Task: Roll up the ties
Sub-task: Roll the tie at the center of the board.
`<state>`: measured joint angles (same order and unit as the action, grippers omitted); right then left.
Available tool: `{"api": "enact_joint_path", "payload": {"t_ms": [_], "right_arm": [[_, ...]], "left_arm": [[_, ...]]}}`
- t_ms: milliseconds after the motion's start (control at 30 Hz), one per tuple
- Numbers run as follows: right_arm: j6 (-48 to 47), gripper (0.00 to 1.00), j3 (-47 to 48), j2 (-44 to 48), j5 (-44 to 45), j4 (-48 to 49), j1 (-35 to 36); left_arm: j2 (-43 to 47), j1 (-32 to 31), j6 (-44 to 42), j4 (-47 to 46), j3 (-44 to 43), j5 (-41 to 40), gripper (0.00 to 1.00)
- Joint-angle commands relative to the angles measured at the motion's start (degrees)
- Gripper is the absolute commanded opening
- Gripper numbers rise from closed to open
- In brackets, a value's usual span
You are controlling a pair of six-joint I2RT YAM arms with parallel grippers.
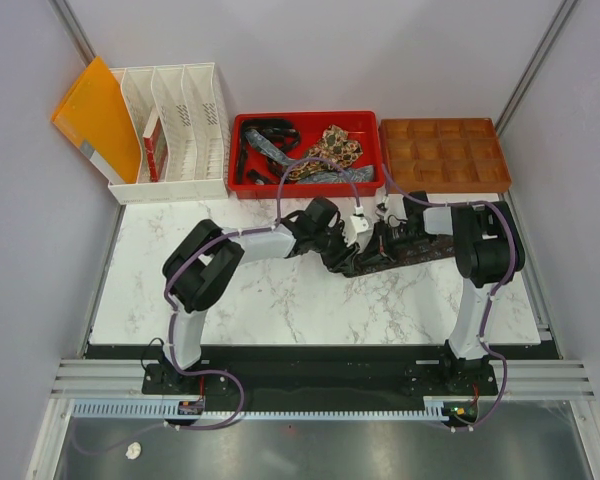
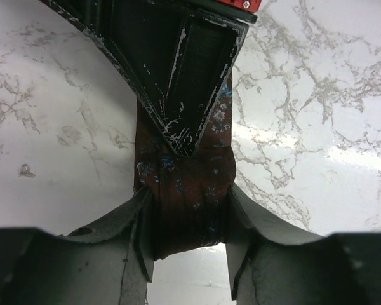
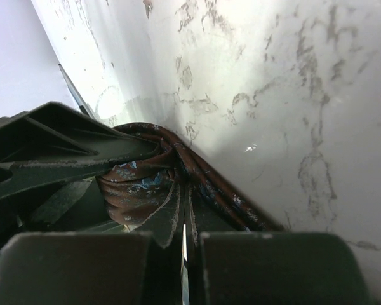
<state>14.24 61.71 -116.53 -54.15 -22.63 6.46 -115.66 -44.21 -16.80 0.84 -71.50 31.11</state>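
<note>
Marble table (image 1: 280, 300): dark maroon tie (image 2: 190, 197), blue-flowered, bunched.

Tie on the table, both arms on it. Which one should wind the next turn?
Right, probably. The right arm has its jaws shut on the tie at its folded end, where a roll would start. The left arm has its jaws against both edges of the flat strip, better for guiding.
</note>
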Motion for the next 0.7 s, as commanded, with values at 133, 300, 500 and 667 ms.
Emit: {"api": "enact_joint_path", "payload": {"t_ms": [133,300,500,667], "right_arm": [[4.7,0.04,-3.4,-0.6,7.8,6.7,3.8],[6.9,0.24,-1.0,1.0,4.2,6.2,2.1],[8.2,0.49,-0.5,5.0,0.5,4.5,-1.0],[10.1,0.56,-1.5,7.4,-1.5,5.0,-1.1]], "left_arm": [[-4.2,-0.4,-10.7,30.3,-15.0,-10.5,0.26],[-7.9,-0.7,-17.0,40.4,-18.9,-13.1,0.19],[-10.2,-1.4,-17.6,42.0,-20.9,-13.2,0.20],[-11.6,-1.9,-17.7,42.1,-22.0,-13.8,0.21]]}}
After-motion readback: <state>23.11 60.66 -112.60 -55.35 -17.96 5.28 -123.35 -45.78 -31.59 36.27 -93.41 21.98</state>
